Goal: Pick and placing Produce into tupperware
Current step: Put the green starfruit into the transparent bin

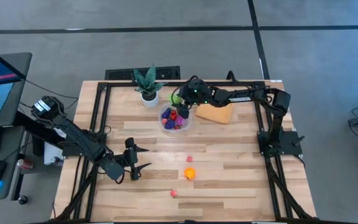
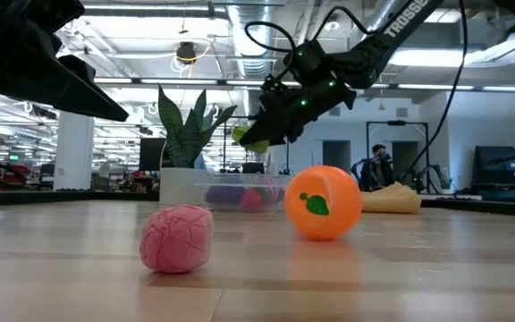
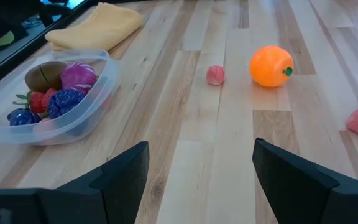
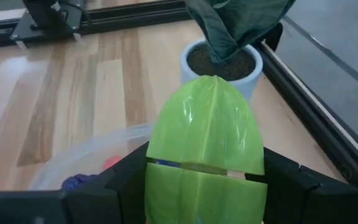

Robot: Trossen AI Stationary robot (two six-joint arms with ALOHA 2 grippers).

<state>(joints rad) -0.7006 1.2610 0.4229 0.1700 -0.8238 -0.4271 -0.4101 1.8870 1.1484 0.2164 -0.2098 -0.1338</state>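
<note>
The clear round tupperware [image 1: 175,119] stands at the table's far middle with several pieces of produce in it, purple, red, magenta and brown [image 3: 59,90]. My right gripper [image 1: 180,101] hangs over its far rim, shut on a green piece of produce [image 4: 205,134]. An orange toy fruit [image 1: 190,173], a small pink piece [image 1: 189,159] and another pink piece [image 1: 174,193] lie on the bare wood nearer the front. My left gripper [image 1: 143,158] stands open near the table's left front, nothing between its fingers. My right gripper pinches the green piece by its two sides [image 4: 160,158] between its two fingers [image 4: 126,174]. The fingers come slanting down from the table's right and far side. The piece sticks out past the fingertips, lifted clear above the tupperware [image 4: 86,162].
A green potted plant in a white pot [image 1: 148,87] stands just left of my right gripper, at the far edge. A folded orange cloth [image 1: 215,112] lies right of the tupperware. Black frame rails [image 1: 101,118] run along the table's sides. Bare wood lies between the tupperware and the loose pieces.
</note>
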